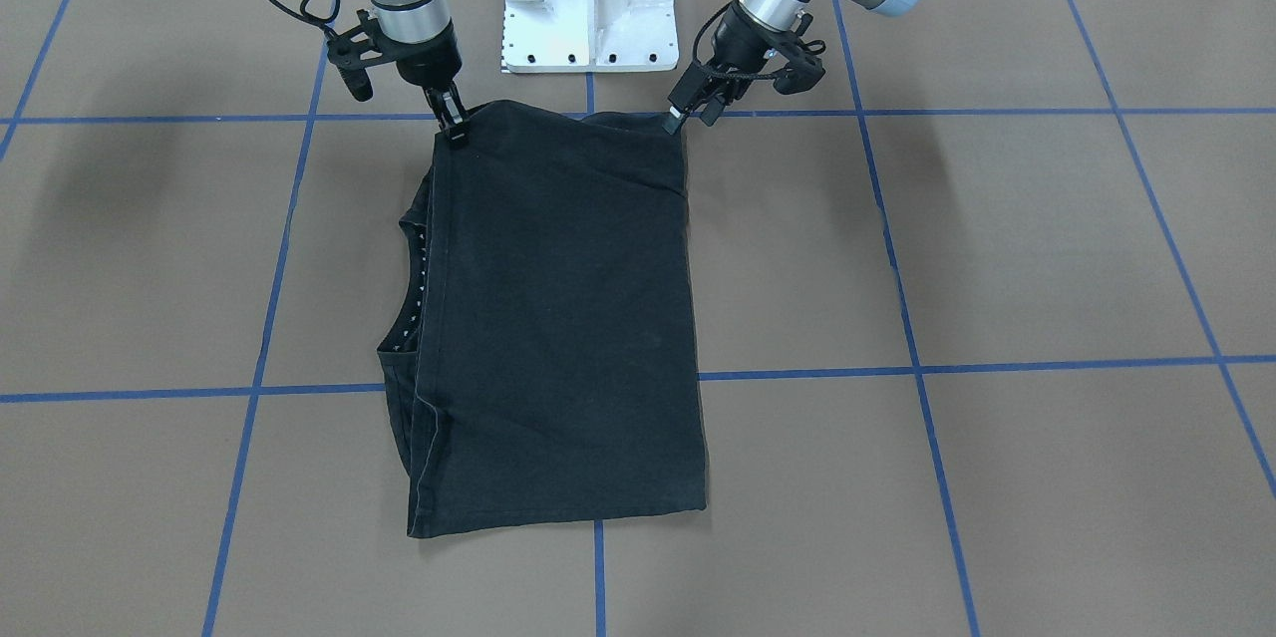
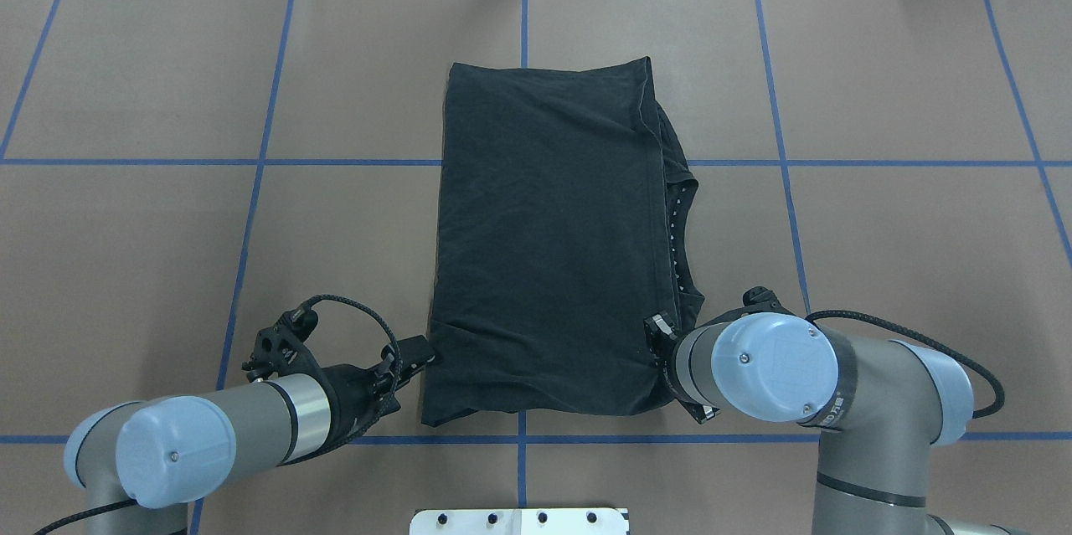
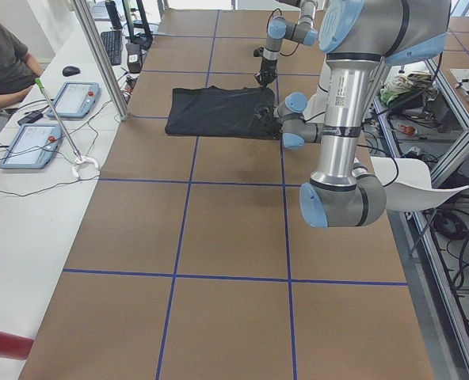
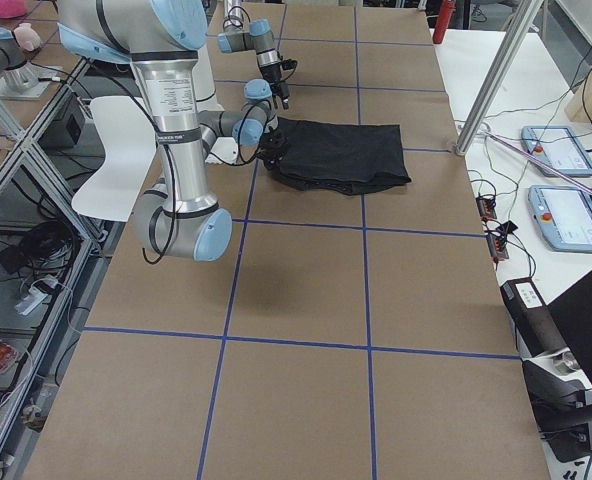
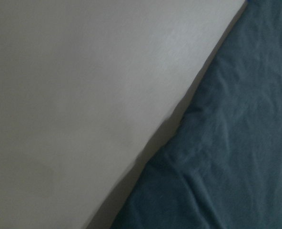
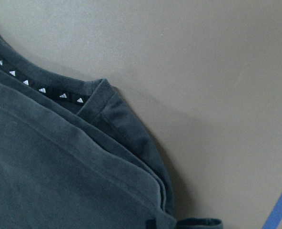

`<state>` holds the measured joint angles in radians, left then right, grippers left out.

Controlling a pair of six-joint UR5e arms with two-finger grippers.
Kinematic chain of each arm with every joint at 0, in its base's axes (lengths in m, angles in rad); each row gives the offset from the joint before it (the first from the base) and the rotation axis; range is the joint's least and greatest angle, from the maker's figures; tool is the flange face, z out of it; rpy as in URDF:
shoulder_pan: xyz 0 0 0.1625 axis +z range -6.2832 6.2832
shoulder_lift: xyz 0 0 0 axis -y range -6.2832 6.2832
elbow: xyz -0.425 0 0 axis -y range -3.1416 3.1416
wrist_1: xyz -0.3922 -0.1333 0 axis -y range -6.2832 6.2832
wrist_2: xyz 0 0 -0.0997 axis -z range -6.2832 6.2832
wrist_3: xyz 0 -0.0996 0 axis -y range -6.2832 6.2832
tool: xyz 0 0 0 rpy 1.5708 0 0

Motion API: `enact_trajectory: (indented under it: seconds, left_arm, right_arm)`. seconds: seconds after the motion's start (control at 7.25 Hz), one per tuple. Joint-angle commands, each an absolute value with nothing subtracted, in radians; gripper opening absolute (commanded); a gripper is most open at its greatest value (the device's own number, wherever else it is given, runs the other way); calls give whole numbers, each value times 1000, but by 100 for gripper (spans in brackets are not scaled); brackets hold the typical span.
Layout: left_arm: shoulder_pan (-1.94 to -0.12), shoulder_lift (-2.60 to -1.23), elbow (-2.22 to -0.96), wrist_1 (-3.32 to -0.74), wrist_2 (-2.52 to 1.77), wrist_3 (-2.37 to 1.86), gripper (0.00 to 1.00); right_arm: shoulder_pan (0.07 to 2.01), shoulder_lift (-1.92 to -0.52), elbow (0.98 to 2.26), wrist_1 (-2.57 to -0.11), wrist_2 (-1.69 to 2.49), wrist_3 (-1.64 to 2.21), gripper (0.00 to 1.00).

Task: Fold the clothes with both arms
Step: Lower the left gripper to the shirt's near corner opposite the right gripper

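You had the black T-shirt [image 1: 568,318] lying flat on the brown table [image 1: 997,248]. It was folded into a long block, in the middle, in front of the white pedestal [image 1: 588,9]. Its neck band [image 1: 419,268], with tiny white marks, peeked out on the robot's right side. The left gripper [image 1: 688,114] sat low at the shirt's left corner, on the edge nearest the robot. The right gripper [image 1: 451,124] sat at the right corner of that same edge, touching the cloth. The left gripper's fingers were apart, and the right gripper's were pinched on the cloth. Blue tape lines [image 1: 797,373] crossed the table.
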<state>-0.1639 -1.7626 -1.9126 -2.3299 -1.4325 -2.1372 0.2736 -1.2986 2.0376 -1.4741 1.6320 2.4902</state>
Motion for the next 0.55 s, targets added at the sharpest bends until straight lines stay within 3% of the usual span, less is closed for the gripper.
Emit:
enact_trajectory:
  seconds: [0.0, 0.41]
  left_arm:
    - [-135, -1761, -1907, -2326, -1425, -2143, 91]
    - [-129, -1772, -1888, -2318, -1407, -2143, 87]
  right_arm:
    - [275, -1296, 2039, -1474, 1634, 2490, 0]
    - [281, -1298, 2039, -1470, 1651, 2490, 0]
